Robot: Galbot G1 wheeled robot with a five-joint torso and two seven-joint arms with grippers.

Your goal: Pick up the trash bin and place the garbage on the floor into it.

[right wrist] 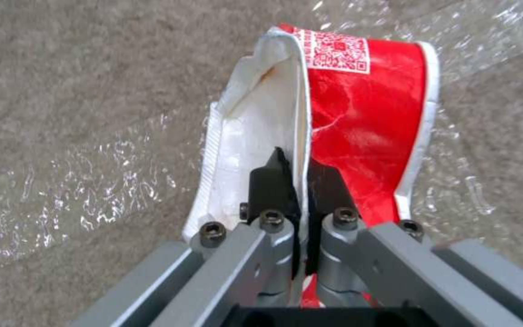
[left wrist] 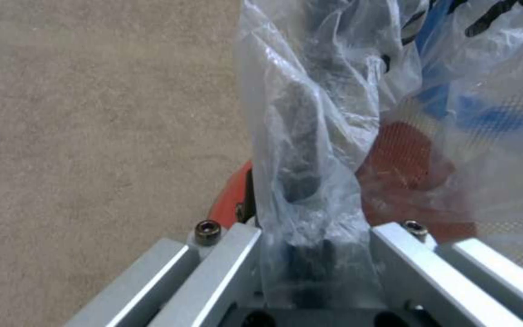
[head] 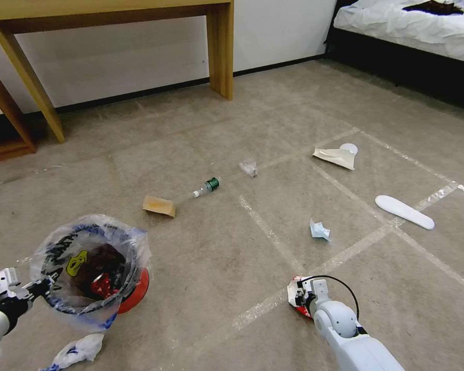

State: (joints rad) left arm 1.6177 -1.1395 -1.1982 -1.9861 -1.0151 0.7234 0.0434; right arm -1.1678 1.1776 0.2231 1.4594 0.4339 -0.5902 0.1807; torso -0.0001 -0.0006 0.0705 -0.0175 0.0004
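Red-and-white snack wrapper [right wrist: 358, 122]: item 1, pinched between my right gripper [head: 302, 299] fingers, which are closed narrow on its open white edge. Its long axis runs straight out from the fingertips. It sits low at the beige carpet floor [head: 232, 257], over a clear tape line [head: 263, 304]. Legible print: 1 QR code on a white patch near the far end; no brand name readable.

Red trash bin [head: 136, 291]: item 2, off to my left of the wrapper, well apart across bare carpet. My left gripper [head: 33, 288] is clamped on its rim through the clear liner bag [left wrist: 310, 150], and that arm is the nearer one to it. Liner print is blue, black and yellow; I cannot read the lettering. Red scrap already inside.

Judgement: the coming carry runs leftward, wrapper to bin mouth.

Loose garbage on the floor: tan paper bag [head: 159, 206], green-labelled bottle [head: 207, 186], crumpled clear plastic [head: 248, 166], blue-white wrapper [head: 319, 230], white tissue [head: 80, 349] beside the bin.
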